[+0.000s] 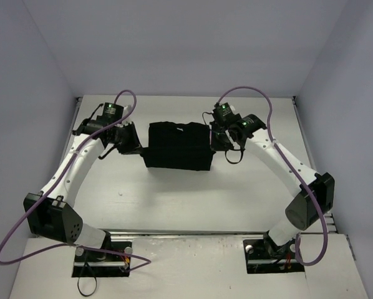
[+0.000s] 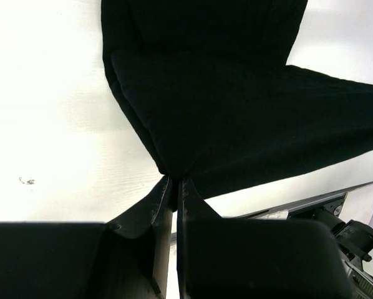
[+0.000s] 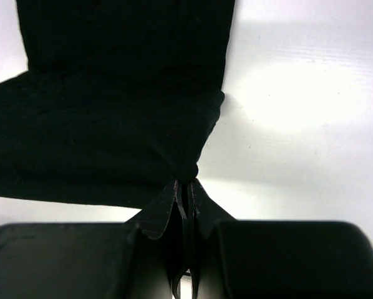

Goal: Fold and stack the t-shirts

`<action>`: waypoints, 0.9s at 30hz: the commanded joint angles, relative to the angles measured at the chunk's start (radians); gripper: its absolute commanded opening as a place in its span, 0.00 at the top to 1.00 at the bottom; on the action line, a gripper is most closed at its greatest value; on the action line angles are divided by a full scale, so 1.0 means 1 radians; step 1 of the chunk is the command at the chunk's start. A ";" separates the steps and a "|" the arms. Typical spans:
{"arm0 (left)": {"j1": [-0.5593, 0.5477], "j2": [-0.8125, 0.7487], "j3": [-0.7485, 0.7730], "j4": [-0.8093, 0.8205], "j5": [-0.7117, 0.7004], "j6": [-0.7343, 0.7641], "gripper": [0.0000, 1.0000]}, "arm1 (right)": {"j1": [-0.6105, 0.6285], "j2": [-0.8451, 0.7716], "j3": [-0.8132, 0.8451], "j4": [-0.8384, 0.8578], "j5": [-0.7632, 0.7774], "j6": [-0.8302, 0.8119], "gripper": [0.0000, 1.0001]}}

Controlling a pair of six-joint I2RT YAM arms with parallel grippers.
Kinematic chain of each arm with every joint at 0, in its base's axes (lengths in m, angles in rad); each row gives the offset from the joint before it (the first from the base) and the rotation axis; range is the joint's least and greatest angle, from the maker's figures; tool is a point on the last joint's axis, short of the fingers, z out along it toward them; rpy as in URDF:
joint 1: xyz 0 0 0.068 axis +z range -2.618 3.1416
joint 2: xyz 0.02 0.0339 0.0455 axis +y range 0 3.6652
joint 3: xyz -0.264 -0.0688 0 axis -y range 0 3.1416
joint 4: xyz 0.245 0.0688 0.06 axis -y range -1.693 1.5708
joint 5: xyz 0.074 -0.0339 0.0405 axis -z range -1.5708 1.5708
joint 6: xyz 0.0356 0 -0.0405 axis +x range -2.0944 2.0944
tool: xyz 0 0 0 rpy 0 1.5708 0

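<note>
Table (image 1: 174,205): white, flat, and matte. The shirt is held up over it around mid-depth, between the two arms. Left gripper (image 2: 175,182): its fingers are pressed together on a pinch of black cloth at the shirt's left edge, and the cloth draws to a point at the tips. Right gripper (image 3: 186,182): its fingers are likewise closed on a corner of cloth at the shirt's right edge, with creases fanning out from the pinch. Shirt (image 1: 178,146): one black garment. From above it is a rough rectangle stretched between the two grippers, and in both wrist views it appears doubled, with an upper layer lying over a lower one. No logo is visible. Handling, by judgement: the shirt is light, limp and not fragile, and it has no stiffness of its own. It will sag and bunch wherever it is not held, and layers can slide over one another or drag on the table. Grip, by judgement: corners and hemmed edges suit best, taken as a matched pair left and right. The pinch should be deep enough to catch every layer, and the cloth kept lightly taut so a fold lands square.
</note>
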 commanded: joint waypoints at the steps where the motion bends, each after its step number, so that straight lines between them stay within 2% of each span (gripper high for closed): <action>1: 0.011 -0.020 0.028 0.019 -0.015 0.022 1.00 | 0.001 -0.061 -0.014 -0.013 0.083 0.023 1.00; 13: 0.021 0.131 0.169 0.019 -0.028 0.054 1.00 | -0.067 0.067 0.068 -0.013 0.043 -0.039 1.00; 21: 0.036 0.262 0.309 0.019 -0.045 0.060 1.00 | -0.116 0.197 0.219 -0.013 -0.005 -0.089 1.00; 27: 0.058 0.399 0.417 0.017 -0.042 0.063 1.00 | -0.149 0.354 0.373 -0.014 -0.062 -0.116 0.99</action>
